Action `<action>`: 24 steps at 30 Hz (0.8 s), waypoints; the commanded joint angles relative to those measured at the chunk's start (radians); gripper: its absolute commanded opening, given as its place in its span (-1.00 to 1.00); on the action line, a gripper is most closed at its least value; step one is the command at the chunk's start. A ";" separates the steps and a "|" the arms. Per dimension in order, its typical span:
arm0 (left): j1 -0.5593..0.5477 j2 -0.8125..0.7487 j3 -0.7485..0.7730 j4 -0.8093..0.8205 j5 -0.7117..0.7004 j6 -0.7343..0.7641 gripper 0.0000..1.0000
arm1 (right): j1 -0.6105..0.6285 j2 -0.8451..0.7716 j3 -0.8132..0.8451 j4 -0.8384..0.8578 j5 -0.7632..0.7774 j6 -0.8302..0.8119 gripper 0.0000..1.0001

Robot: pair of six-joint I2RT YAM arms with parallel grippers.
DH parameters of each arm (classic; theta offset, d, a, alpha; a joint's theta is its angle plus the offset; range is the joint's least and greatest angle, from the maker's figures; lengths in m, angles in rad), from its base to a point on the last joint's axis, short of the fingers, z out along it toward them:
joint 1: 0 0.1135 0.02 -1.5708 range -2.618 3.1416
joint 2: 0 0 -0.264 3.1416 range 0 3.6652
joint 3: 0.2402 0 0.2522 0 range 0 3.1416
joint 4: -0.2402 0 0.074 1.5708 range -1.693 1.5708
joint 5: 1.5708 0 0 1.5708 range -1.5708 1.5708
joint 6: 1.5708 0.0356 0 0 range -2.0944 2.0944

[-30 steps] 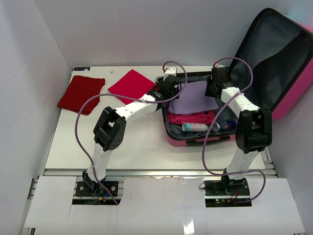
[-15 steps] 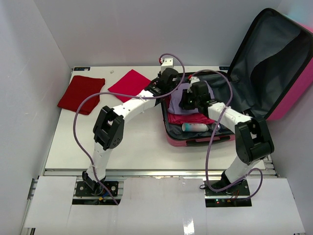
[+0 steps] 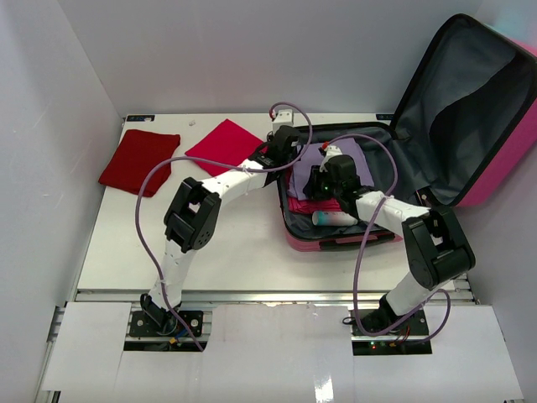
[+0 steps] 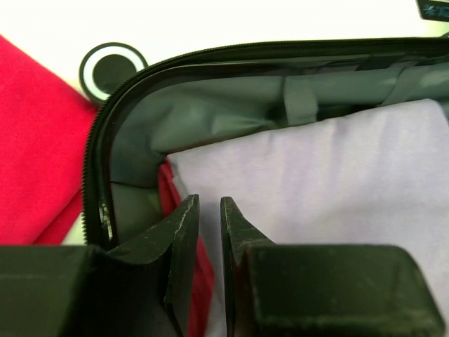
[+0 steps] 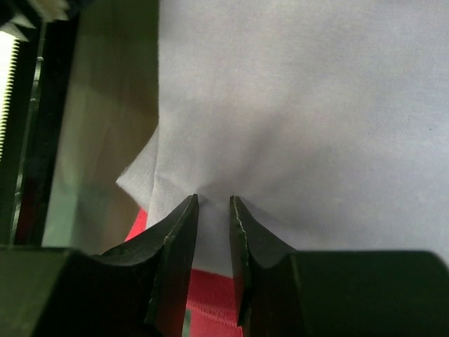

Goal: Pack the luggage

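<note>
Luggage (image 3: 508,164): hard pink shell, smooth, slight gloss. Lining (image 4: 210,112): grey fabric, matt, softly creased. Zip (image 4: 95,161) on rim: black, fine-toothed, faint sheen. Lavender cloth (image 4: 337,182): fine knit, matt, smooth, puckered at right hand (image 5: 212,200). Both hands, left hand (image 4: 208,203) too: black fingers, matt, grainy, scuffed edges. Dark red cloth (image 3: 140,161) and crimson cloth (image 3: 225,145): soft, matt fabric. Bottle (image 3: 334,218): white, plastic-looking, slightly shiny. Surface (image 3: 235,243): white, smooth, matt. Cables (image 3: 138,227): lilac, glossy sheathing.

On the desk (image 3: 235,243), the luggage (image 3: 336,240) is set right of a cloth (image 3: 139,161) and a second cloth (image 3: 225,144); inside, a shirt (image 4: 337,182) is laid behind a bottle (image 3: 336,218)
</note>
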 commanded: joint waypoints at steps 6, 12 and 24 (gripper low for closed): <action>-0.004 0.006 0.069 -0.041 -0.030 0.002 -0.39 | 0.006 -0.115 0.073 -0.136 0.021 -0.015 -0.19; -0.020 -0.242 -0.029 -0.051 -0.095 0.039 -0.25 | 0.008 -0.222 0.154 -0.289 0.089 -0.012 -0.10; 0.240 -0.630 -0.332 -0.217 -0.034 -0.052 0.26 | 0.034 -0.406 0.305 -0.604 0.163 -0.032 0.24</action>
